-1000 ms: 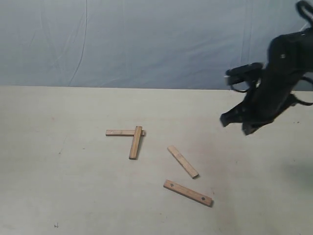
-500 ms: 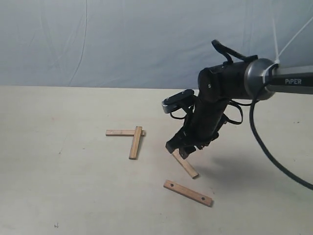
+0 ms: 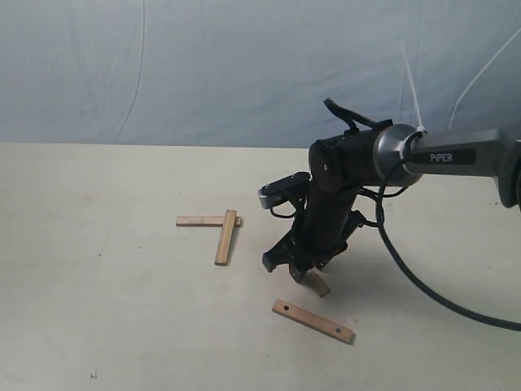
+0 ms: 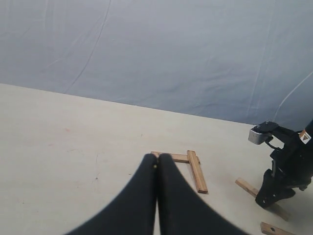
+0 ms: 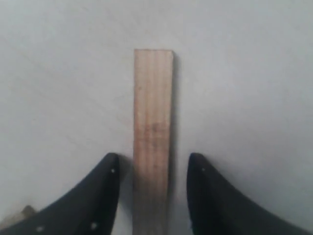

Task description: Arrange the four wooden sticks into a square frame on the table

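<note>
Straddling the diagonal stick, the right gripper stood open, one finger on each side and neither visibly touching the wood. The stick's long axis ran straight out between the jaws, so closing across its width looked like the coming move. The right arm was plainly the nearer; the left gripper hung pressed shut, well apart. The exterior and left wrist views showed the drilled stick nearby, and the far stick with the crossing stick across its end, an L on the table.
</note>
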You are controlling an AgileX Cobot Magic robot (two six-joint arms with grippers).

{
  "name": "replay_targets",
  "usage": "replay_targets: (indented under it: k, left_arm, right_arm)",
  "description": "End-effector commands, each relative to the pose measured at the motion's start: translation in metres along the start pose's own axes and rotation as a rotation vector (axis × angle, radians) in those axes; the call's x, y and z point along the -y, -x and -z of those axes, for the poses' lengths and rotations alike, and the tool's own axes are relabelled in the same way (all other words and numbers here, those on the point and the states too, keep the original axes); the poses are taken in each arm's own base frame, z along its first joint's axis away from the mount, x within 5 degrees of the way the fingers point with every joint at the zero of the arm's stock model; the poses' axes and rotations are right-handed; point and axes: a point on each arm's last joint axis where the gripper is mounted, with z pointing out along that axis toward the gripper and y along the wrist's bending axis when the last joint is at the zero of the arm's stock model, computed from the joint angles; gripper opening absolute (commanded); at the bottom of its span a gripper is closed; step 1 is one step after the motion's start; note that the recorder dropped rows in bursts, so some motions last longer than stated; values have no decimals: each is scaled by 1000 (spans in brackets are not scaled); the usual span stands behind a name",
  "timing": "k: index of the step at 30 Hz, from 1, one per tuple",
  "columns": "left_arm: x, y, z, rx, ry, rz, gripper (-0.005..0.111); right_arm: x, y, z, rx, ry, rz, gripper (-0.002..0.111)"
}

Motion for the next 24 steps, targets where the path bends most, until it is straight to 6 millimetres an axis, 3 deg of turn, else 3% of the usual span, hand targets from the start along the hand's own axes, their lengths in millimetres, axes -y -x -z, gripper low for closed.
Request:
replay_targets:
  k: [1, 2, 4, 8, 12, 17, 21, 24]
  left_arm:
    - [0, -1, 0, 2, -5, 1, 0]
    - [0, -1, 0, 2, -5, 1, 0]
    - [0, -1, 0, 2, -5, 1, 0]
    - [0, -1, 0, 2, -5, 1, 0]
    - [0, -1, 0, 2, -5, 1, 0]
    - [0, -1, 0, 2, -5, 3, 0]
    - [0, -1, 0, 2, -5, 3, 0]
    - [0, -1, 0, 0, -6, 8, 0]
  right_arm:
    - [0, 1, -2, 6, 1, -51, 5]
    - [0, 2, 0, 10, 1, -75, -1]
    - [1, 6, 5, 19, -4, -121, 0]
    - [-3, 16, 30, 46, 2, -191, 0]
    - [-19, 29, 59, 97, 21, -257, 0]
    - [-67, 50, 91, 192, 76, -298, 0]
    - [-103, 67, 93, 260, 81, -334, 0]
    - [-124, 79, 82, 290, 62, -374, 0]
